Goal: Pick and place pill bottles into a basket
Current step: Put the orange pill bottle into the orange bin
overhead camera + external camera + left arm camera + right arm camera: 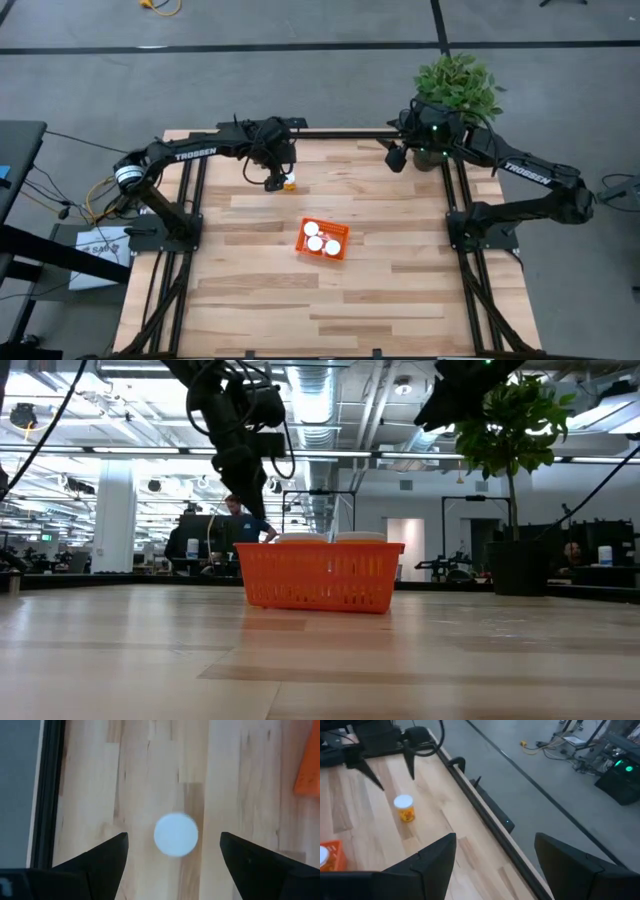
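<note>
One pill bottle (290, 184), orange with a white cap, stands upright on the table near the far edge; it also shows in the right wrist view (405, 808) and, from above, in the left wrist view (175, 834). My left gripper (172, 852) is open above it, pointing down, one finger on either side, touching nothing. The orange basket (322, 239) stands mid-table with three white-capped bottles inside; it also shows in the low view (318, 575). My right gripper (495, 855) is open and empty, raised at the far right near the plant.
A potted plant (455, 85) stands at the table's far right corner. The black frame rail (485, 810) runs along the table's far edge. Bare wood lies on the near half of the table (330, 310).
</note>
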Robot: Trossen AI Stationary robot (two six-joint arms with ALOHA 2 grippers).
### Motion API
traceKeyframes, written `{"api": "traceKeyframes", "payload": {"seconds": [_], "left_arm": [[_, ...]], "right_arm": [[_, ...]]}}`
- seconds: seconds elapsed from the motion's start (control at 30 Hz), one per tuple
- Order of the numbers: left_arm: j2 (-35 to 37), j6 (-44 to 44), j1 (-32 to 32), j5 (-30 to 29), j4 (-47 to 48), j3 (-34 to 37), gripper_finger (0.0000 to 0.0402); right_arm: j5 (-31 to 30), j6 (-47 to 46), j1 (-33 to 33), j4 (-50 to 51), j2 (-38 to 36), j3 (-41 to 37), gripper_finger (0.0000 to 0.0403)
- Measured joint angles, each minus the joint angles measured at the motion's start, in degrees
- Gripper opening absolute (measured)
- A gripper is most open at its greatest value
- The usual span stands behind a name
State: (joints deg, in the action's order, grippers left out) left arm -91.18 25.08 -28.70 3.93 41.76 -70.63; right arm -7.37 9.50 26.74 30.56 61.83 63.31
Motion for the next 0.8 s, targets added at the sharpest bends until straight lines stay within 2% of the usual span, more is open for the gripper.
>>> {"api": "traceKeyframes", "payload": {"seconds": [0.27, 0.6, 0.8], "left_arm": [[0.0, 0.4, 0.2, -2.1, 1.0, 0.0, 0.0307], [-1.4, 2.0, -2.0, 3.3, 1.8, 0.1, 0.0307], [-3.9, 4.5, -1.5, 3.8, 0.9, -0.6, 0.0307]], "right_arm": [[0.0, -0.9, -0.5, 0.1, 0.4, 0.0, 0.0265], [0.0, -2.0, -0.5, 0.3, 0.4, 0.0, 0.0265], [0.0, -2.0, -0.2, 0.3, 0.4, 0.0, 0.0265]]}}
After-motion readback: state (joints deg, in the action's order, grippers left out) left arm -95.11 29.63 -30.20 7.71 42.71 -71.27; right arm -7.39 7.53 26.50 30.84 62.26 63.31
